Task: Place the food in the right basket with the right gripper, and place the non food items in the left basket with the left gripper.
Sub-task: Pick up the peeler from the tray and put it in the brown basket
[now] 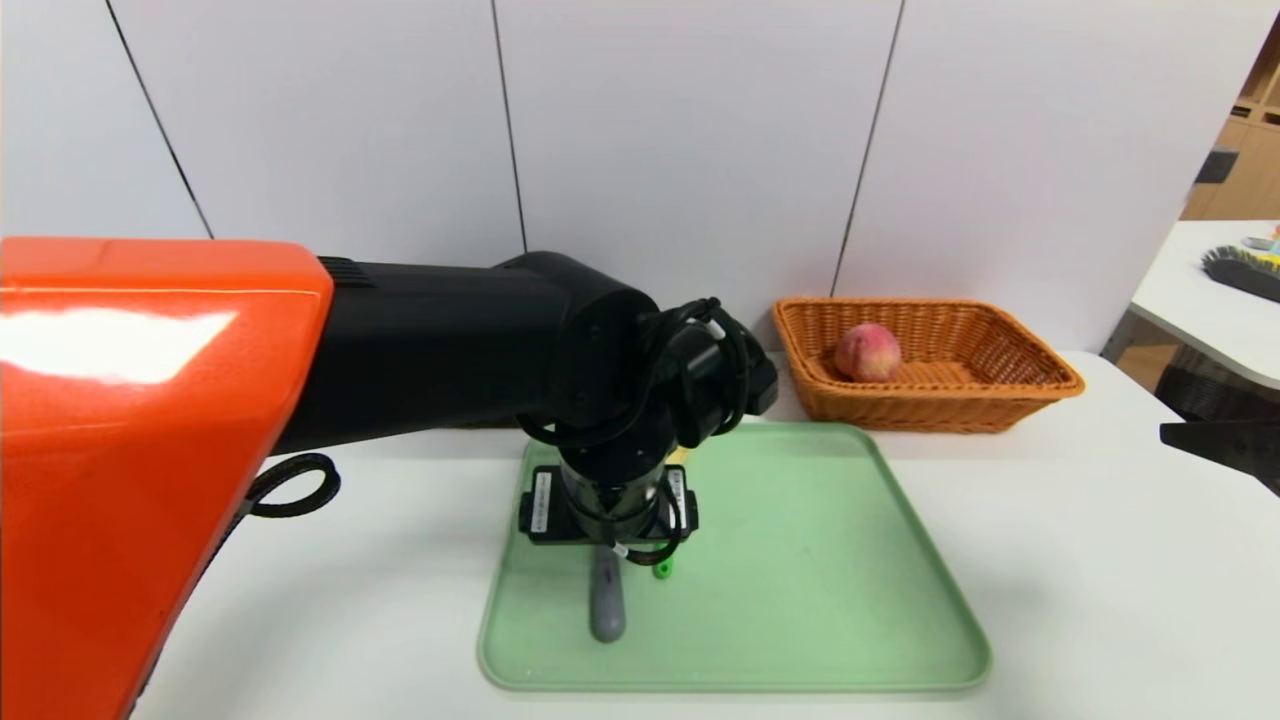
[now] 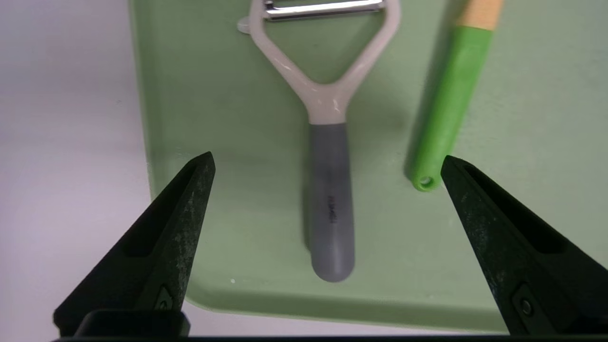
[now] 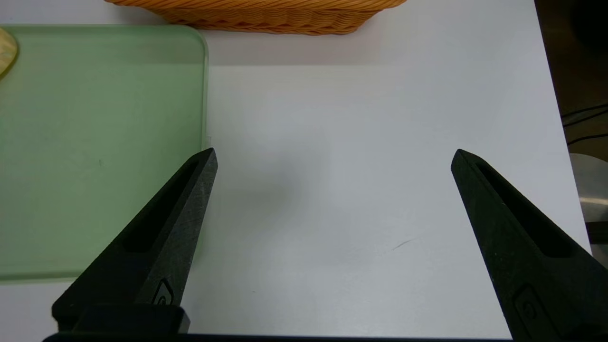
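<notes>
The peach (image 1: 867,352) lies in the orange right basket (image 1: 1000,405), whose near wall (image 3: 266,19) also shows in the right wrist view. On the green tray (image 1: 800,560) lie the peeler (image 2: 330,204), with its grey handle (image 1: 607,605), and the green-handled fork (image 2: 449,109), side by side. My left gripper (image 2: 327,159) hangs open just above them, one finger on either side of the peeler's handle, touching nothing. The fork's handle end sits close to one finger. My right gripper (image 3: 333,152) is open and empty over bare table, right of the tray. The left basket is hidden.
My left arm (image 1: 450,340) reaches across the table's back left and blocks what lies behind it. A second white table (image 1: 1200,290) with a dark brush (image 1: 1240,270) stands at the far right. The table's right edge (image 3: 553,118) is near the right gripper.
</notes>
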`<move>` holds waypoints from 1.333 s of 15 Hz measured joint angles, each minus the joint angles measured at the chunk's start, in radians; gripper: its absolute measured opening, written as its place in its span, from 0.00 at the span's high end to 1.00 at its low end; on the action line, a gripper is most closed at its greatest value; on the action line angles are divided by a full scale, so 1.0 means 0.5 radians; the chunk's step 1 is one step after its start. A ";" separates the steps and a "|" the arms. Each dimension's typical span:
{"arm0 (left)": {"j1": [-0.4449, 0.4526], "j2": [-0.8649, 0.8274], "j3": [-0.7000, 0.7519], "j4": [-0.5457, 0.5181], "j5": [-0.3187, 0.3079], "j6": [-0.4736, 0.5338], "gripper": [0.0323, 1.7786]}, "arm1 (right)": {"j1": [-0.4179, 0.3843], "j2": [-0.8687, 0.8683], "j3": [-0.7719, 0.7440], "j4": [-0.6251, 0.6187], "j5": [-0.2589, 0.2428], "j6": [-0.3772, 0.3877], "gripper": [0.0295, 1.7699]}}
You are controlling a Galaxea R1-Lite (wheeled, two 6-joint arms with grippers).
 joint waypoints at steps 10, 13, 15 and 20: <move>0.070 0.090 -0.011 0.003 0.001 0.026 0.05 | 0.000 0.014 0.000 -0.011 0.029 0.003 0.04; 0.073 0.103 -0.012 -0.004 -0.002 0.026 0.05 | 0.000 0.021 -0.002 -0.011 0.029 0.004 0.04; 0.086 0.108 -0.011 -0.007 -0.005 0.026 0.05 | 0.000 0.025 -0.002 -0.011 0.029 0.005 0.04; 0.108 0.110 -0.014 -0.011 -0.081 0.024 0.05 | 0.001 0.037 -0.001 -0.011 0.029 0.000 0.04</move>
